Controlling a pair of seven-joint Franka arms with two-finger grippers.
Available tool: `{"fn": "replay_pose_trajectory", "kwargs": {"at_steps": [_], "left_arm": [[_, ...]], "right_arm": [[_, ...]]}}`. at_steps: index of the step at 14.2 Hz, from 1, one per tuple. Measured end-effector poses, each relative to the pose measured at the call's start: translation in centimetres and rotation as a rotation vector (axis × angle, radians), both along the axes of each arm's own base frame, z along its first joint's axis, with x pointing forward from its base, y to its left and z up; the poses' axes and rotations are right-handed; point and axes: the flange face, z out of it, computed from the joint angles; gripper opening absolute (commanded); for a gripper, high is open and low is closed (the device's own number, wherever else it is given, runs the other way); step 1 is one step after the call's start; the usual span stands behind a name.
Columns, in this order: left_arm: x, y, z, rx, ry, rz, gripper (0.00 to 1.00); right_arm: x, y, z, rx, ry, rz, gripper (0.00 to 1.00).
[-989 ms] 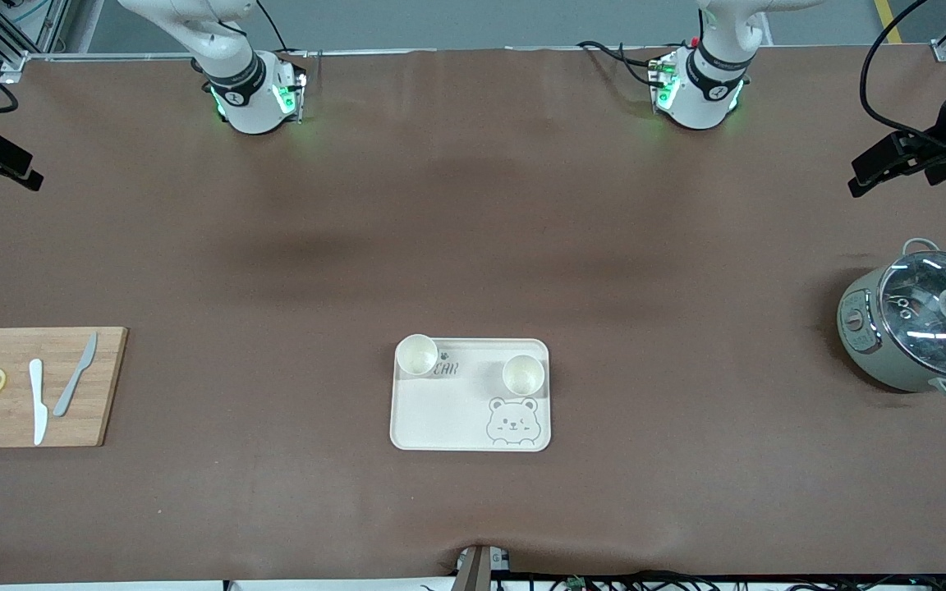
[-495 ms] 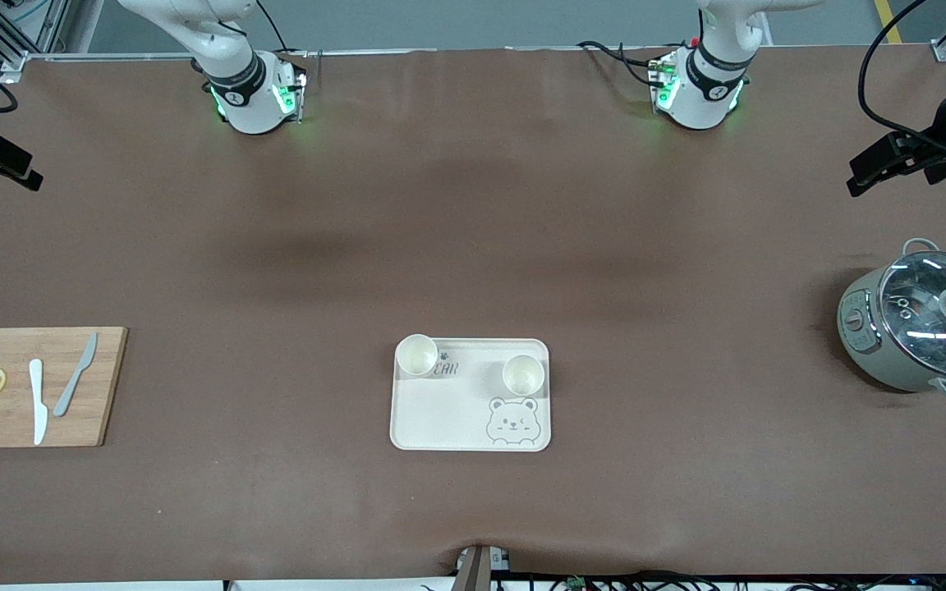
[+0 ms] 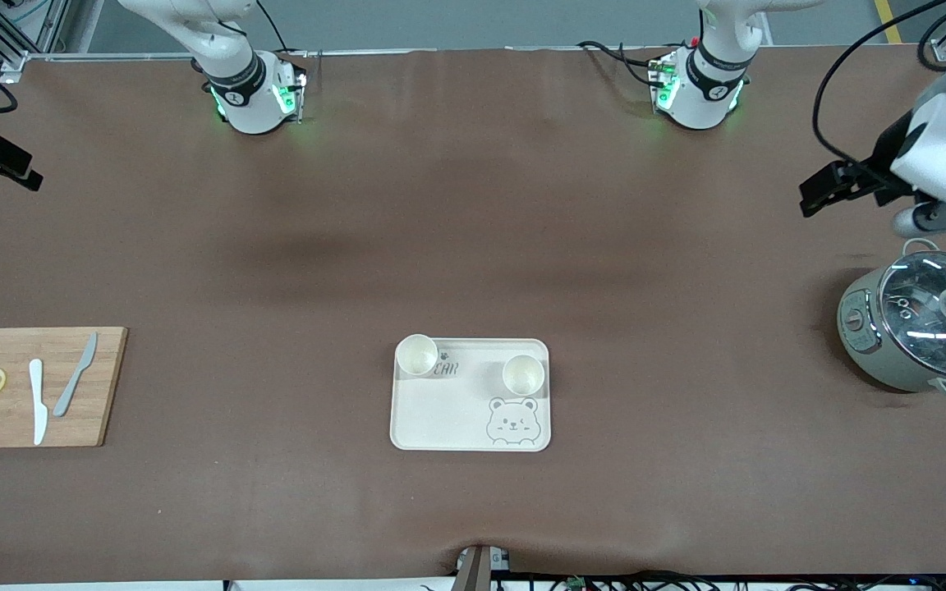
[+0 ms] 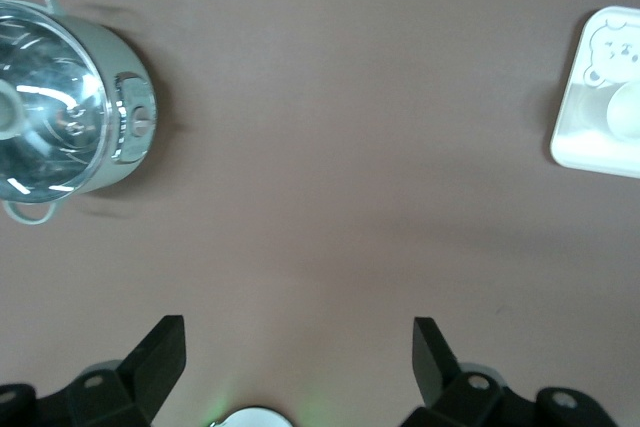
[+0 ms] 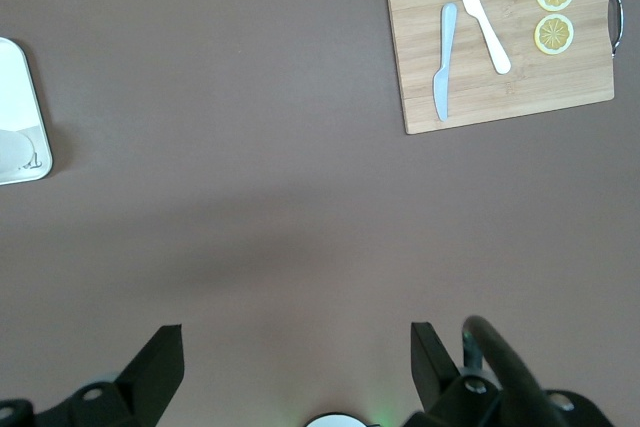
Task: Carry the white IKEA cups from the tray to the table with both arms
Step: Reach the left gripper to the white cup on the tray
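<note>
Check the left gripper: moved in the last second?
Yes. The left gripper has come in from the table's edge toward the middle, above the table by the pot.

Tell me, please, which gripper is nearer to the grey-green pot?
Left. The left gripper hangs open just beside the pot; the right gripper, also open, is at the cutting board's end.

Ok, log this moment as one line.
cups: on bear tray | left gripper: open, above table near pot | right gripper: open, empty

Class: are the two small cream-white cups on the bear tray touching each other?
Apart. The front view shows one cream-white cup and the other separated by bare tray.
</note>
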Motion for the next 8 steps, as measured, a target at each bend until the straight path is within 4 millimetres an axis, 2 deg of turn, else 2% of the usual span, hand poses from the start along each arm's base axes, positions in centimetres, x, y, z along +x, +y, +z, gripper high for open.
{"fn": "replay_pose_trajectory", "kwargs": {"at_steps": [2,4,8], "left_arm": [[0.9,-3.1,-2.1,-0.006,-0.006,0.047,1.0],[1.7,-7.1,-4.8,-0.016,-0.002,0.084,1.0],[3.4,-15.4,-11.1,-0.057,-0.022,0.156,1.0]], "right_arm": [[0.0,0.0,0.0,0.0,0.0,0.0,1.0],[0.0,0.0,0.0,0.0,0.0,-0.001,1.0],[0.0,-0.1,0.0,0.0,0.0,-0.002,1.0]]}}
